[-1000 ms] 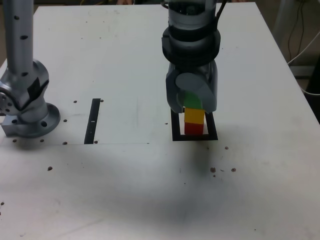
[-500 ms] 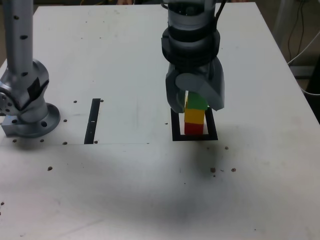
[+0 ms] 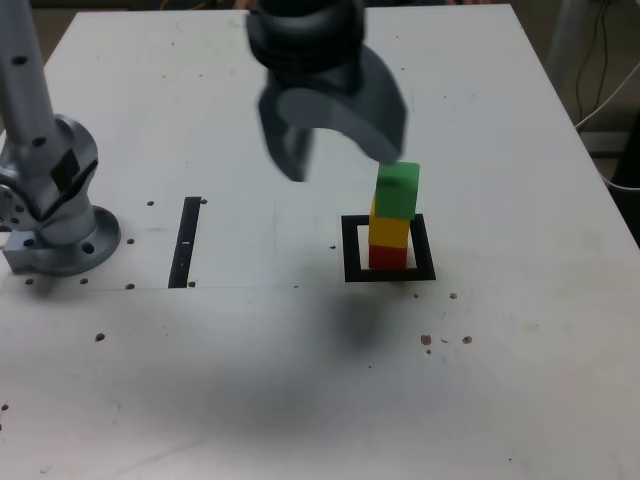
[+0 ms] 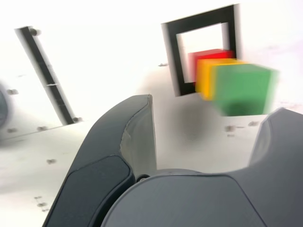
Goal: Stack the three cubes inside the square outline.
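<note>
Your claw [image 3: 342, 165] is spread and holds nothing; since the earlier frame it has swung off the cubes, to the exterior view's left of the square outline [image 3: 424, 247]. On the worktop [image 3: 250, 390], that outline encloses the red cube [image 3: 388, 258], with the yellow cube [image 3: 389, 232] above and the green cube [image 3: 397, 190] on top, now uncovered. They look light, stiff and easily nudged; if you must regrip, take green by opposite side faces.

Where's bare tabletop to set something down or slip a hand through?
Exterior view: bare between the black strip and square outline, and right of the outline. Crowded: inside the outline, where red, yellow and green cubes stack, with the gripper nearby.
</note>
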Motion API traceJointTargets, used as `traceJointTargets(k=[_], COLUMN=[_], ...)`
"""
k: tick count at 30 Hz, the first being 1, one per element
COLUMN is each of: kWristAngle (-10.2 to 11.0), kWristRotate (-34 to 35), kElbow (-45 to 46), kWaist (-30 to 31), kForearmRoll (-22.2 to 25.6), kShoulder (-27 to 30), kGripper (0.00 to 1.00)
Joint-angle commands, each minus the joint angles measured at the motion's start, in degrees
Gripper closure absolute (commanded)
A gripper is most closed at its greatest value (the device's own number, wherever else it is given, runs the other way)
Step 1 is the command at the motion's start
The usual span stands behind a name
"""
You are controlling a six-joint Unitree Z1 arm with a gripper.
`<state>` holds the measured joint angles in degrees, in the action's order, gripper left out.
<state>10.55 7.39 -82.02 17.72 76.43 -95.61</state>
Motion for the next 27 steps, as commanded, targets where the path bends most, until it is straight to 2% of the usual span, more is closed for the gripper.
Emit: traceJointTargets(k=[1,4,9,17,22,27], kWristAngle=[-0.44,-1.27,-3.16,-5.31,-5.89,-5.82], kWristRotate=[-0.27,-0.33,-0.36,-0.29,-0.27,-0.27], kElbow=[3.94,9.76,20.55,34.19,38.73,40.05], kWaist=[-0.52,-1.62,-2.87,-3.38,-4.01,-4.72], kForearmRoll=[0.8,0.95,-1.18,-11.11,-16.56,-18.71], kShoulder=[4.38,7.09,8.17,10.22,10.24,10.27], kGripper=[0.01,0.01,0.01,0.01,0.01,0.0])
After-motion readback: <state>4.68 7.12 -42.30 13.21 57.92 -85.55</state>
